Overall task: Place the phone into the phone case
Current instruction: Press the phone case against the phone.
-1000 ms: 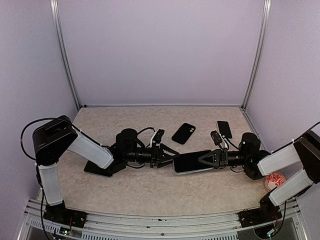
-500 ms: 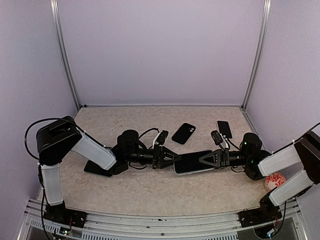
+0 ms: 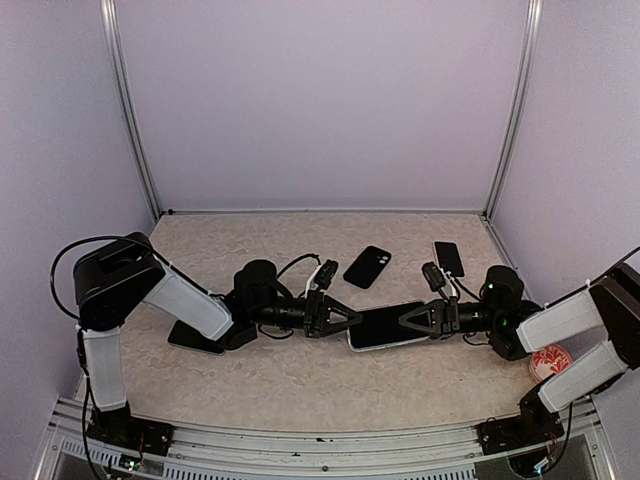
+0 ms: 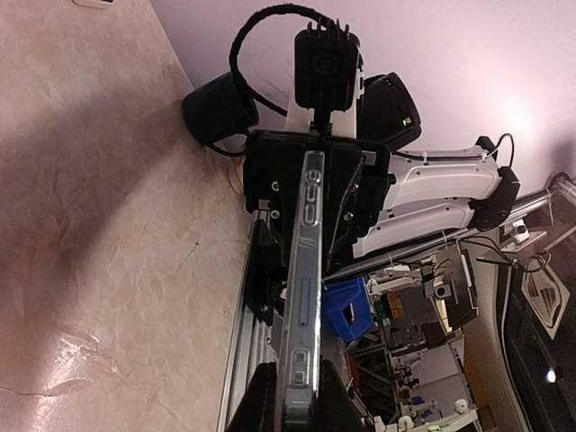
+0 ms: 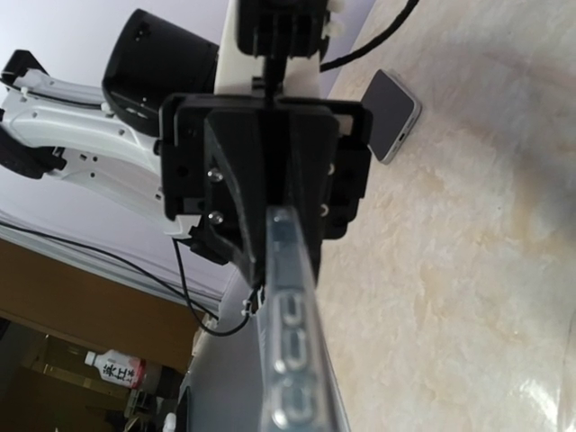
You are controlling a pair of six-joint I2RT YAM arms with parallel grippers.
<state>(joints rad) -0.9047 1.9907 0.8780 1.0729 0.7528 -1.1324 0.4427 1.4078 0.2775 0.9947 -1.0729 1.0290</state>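
Note:
The pale translucent phone case (image 3: pixel 385 326) hangs well above the table at centre, with a dark phone face (image 3: pixel 382 322) showing inside its rim. My left gripper (image 3: pixel 352 321) is shut on its left end. My right gripper (image 3: pixel 405 321) is shut on its right end. In the left wrist view the case (image 4: pixel 306 261) is edge-on between my left fingers (image 4: pixel 261 405), and its far end sits in the right gripper (image 4: pixel 312 166). In the right wrist view the case edge (image 5: pixel 292 351) runs up into the left gripper (image 5: pixel 281 209); my own right fingers are out of frame.
A black phone (image 3: pixel 366 266) lies behind the centre, and another phone (image 3: pixel 449 258) lies at the back right. A third phone (image 3: pixel 195 338) lies under the left arm. A red-and-white disc (image 3: pixel 552 360) sits by the right arm's base.
My left gripper has moved slightly right and closed on the left end of the case. The right arm and the case have barely shifted.

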